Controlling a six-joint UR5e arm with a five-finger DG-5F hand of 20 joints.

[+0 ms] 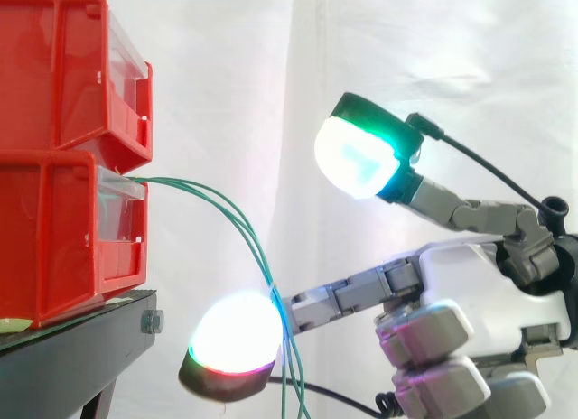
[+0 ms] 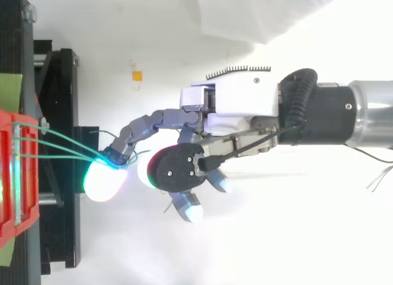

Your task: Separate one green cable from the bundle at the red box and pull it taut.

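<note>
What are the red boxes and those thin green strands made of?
Red boxes: probably moulded plastic, smooth and slightly glossy, with ribbed walls. Green cables: thin and flexible, likely plastic-coated wire or cord. They sag in smooth curves, but the core is hidden.

White-grey hand (image 1: pixel 479 274), glowing pads (image 1: pixel 237 333).

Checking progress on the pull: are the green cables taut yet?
No, the green cables sag in an arc from the lower red bin and hang down past the hand.
</note>
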